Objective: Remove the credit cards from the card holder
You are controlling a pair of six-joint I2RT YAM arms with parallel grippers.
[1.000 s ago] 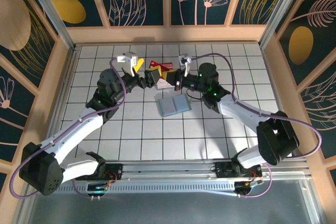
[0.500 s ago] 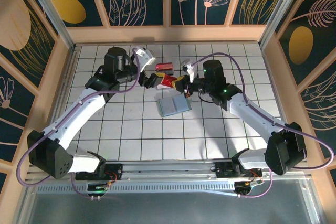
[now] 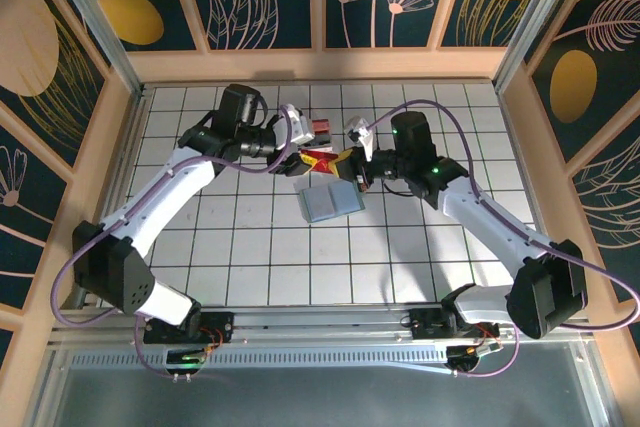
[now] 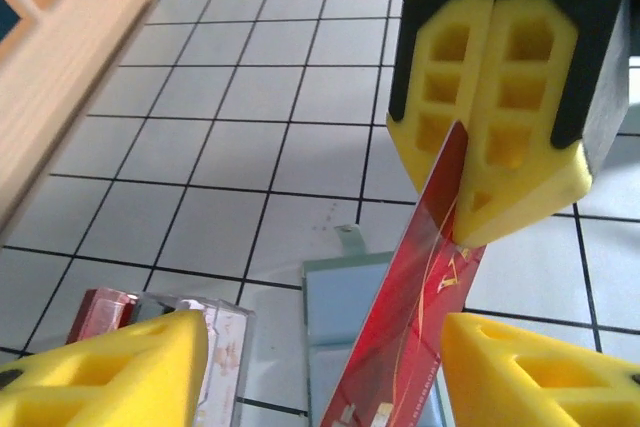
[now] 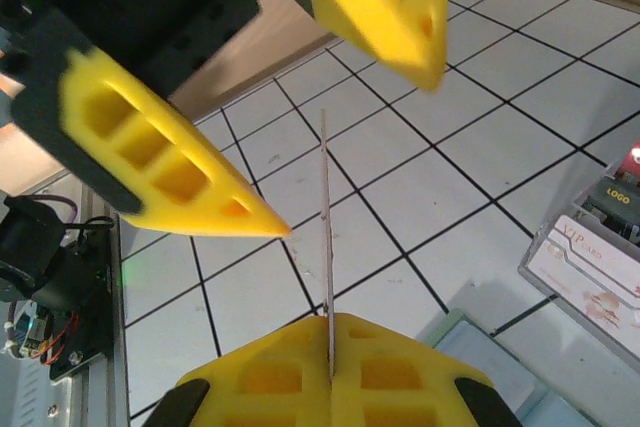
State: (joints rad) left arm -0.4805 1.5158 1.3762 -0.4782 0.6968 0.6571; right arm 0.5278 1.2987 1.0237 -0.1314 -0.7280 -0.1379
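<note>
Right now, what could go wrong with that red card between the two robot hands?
1. The right gripper pinches the red card by one end only; if it lets go early, the card may drop near the card holder.
2. The left gripper stands open around the thin card; one finger landing first might bend it.

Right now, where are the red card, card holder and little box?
red card [image 4: 415, 332], left wrist view, its printed face
card holder [image 3: 330, 202], top view, its middle
little box [image 3: 317, 130], top view, its red top

free: table's [image 3: 300, 267] near half | blocked: red card [image 4: 415, 337] between left gripper [image 4: 325, 327] jaws; box [image 4: 170, 312] near card holder [image 4: 345, 307]
</note>
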